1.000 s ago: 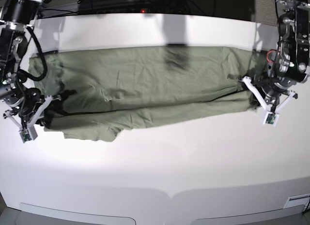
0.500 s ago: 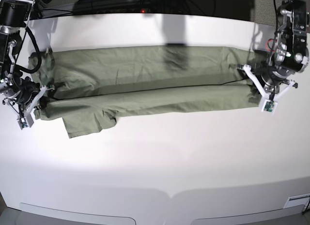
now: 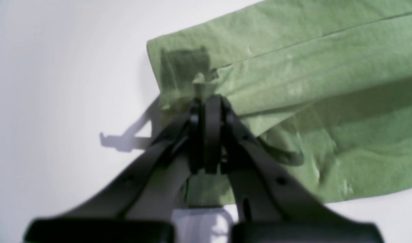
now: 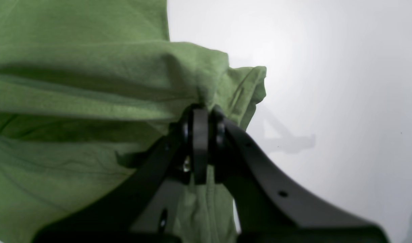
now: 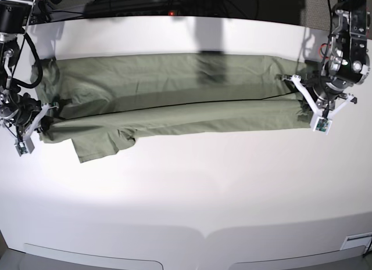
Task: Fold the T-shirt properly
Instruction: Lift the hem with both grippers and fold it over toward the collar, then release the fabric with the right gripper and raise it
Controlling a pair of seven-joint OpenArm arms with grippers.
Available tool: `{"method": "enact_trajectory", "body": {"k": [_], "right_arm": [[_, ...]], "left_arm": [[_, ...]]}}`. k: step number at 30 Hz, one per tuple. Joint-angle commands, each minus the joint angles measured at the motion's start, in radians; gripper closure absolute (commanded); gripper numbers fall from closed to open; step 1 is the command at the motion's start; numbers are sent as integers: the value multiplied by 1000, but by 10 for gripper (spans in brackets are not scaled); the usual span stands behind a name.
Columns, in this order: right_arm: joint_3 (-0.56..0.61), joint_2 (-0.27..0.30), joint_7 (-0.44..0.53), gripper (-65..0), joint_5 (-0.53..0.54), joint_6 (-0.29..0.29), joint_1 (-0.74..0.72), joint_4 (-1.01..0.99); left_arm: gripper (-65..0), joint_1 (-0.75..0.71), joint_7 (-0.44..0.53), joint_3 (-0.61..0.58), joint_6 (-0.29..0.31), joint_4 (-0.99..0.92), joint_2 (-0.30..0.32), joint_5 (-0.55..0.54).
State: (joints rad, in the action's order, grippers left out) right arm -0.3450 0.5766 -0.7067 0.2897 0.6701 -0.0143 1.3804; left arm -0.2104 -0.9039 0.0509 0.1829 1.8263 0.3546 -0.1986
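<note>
The olive-green T-shirt lies stretched in a long band across the white table, its front layer folded over along a lengthwise crease. A sleeve flap sticks out toward the front at the left. At the shirt's right end my left gripper is shut on the fabric; the left wrist view has the left gripper pinching a corner of the T-shirt. My right gripper is shut on the left end, and the right wrist view finds the right gripper clamped on bunched T-shirt cloth.
The white table extends toward the front edge below the shirt. Dark cables and equipment run along the back edge. A shadow falls on the shirt's upper middle.
Both grippers moved a little toward the back, the right one also outward, pulling the shirt taut. The folded front edge is straighter and the slack wrinkles have flattened.
</note>
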Motion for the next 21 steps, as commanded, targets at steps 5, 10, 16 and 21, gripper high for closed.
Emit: {"method": "enact_trajectory", "body": {"k": [5,10,16,21], "right_arm": [[-7,30,14,0,-2,-6,-18,-47],[-7,30,21,0,2,-9,-18,-152],[-7,27,31,0,72,-8,-18,-186],[-7,11,26,-16,81,-5,-18,-186]], "left_arm": [[0,8,11,7,-7,15,14,16],[0,8,31,7,-8,-46,14,15],[0,9,121,7,-8,-154,14,15],[0,11,121,7,-7,-159,14,16]]}}
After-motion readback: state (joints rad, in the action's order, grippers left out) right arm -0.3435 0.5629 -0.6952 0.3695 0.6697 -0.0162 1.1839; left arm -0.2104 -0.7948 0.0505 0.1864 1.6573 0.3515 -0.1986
